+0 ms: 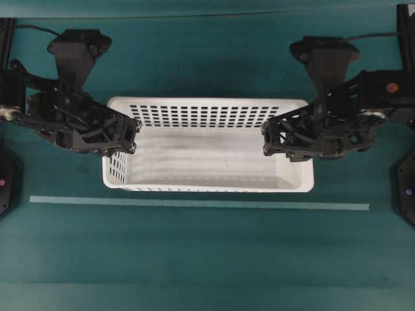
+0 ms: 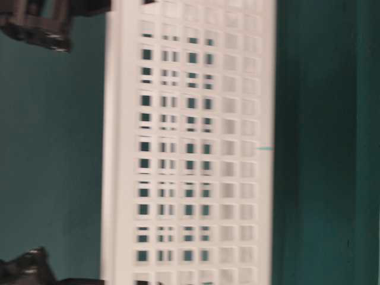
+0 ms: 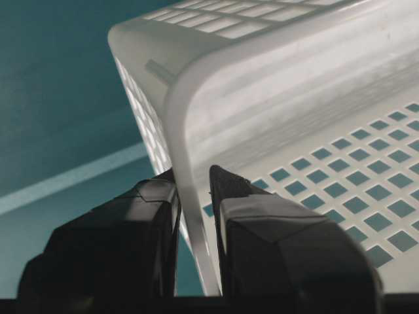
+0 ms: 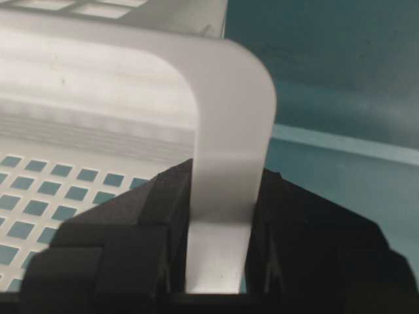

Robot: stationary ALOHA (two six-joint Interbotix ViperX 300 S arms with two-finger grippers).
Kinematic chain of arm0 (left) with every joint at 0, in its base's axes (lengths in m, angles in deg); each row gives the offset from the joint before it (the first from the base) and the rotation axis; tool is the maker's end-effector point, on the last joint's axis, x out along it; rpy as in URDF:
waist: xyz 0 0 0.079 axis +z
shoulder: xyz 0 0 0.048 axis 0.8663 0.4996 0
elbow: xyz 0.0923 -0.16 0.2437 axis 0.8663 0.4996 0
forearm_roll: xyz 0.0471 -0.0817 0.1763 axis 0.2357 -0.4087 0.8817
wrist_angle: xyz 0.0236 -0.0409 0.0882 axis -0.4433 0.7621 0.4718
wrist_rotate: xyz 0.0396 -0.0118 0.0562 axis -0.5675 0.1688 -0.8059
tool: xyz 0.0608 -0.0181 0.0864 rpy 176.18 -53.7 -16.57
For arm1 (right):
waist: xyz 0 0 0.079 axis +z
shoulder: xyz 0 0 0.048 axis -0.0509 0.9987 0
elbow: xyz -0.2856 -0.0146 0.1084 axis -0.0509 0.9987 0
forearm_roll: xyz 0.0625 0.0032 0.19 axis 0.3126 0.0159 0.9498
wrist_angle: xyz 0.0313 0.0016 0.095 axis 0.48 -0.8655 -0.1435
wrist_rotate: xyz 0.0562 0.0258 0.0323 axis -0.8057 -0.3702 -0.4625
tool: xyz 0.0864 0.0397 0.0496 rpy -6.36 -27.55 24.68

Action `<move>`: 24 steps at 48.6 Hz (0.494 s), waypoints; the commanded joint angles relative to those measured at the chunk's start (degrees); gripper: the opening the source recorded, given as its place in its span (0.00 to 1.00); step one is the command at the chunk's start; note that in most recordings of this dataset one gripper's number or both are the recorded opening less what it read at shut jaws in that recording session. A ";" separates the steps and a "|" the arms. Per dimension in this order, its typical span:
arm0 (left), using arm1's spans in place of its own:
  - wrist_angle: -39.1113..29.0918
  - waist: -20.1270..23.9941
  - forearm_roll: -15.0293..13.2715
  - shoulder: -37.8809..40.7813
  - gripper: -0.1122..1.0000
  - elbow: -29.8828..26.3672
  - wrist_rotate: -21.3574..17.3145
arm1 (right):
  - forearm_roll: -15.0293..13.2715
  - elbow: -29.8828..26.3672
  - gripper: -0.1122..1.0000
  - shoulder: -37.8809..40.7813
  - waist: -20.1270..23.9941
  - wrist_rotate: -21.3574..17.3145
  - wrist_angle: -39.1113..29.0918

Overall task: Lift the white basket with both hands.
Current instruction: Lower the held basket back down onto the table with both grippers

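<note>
Gripping white basket rims, left hand, right hand (opposite ends)

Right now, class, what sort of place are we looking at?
Probably a robotics lab bench: a teal table with a pale tape line, where two black grippers clamp a white basket.

Basket between both claws

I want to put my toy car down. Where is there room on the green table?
The widest bare green lies below the pale tape line, toward the near edge. Another strip runs behind the white basket. It is crowded at both short ends, where the left pincer and right pincer clamp the rim.
</note>
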 commanded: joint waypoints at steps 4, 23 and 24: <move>1.93 0.44 0.18 1.05 0.21 1.76 -0.44 | 0.18 1.58 0.29 2.64 0.26 0.97 3.16; 7.65 1.58 0.26 3.96 0.21 6.15 -0.35 | 0.18 3.69 0.29 5.71 0.35 1.05 5.27; 8.00 1.58 0.26 4.22 0.21 6.24 -0.35 | 0.18 3.87 0.29 5.80 0.44 1.05 5.45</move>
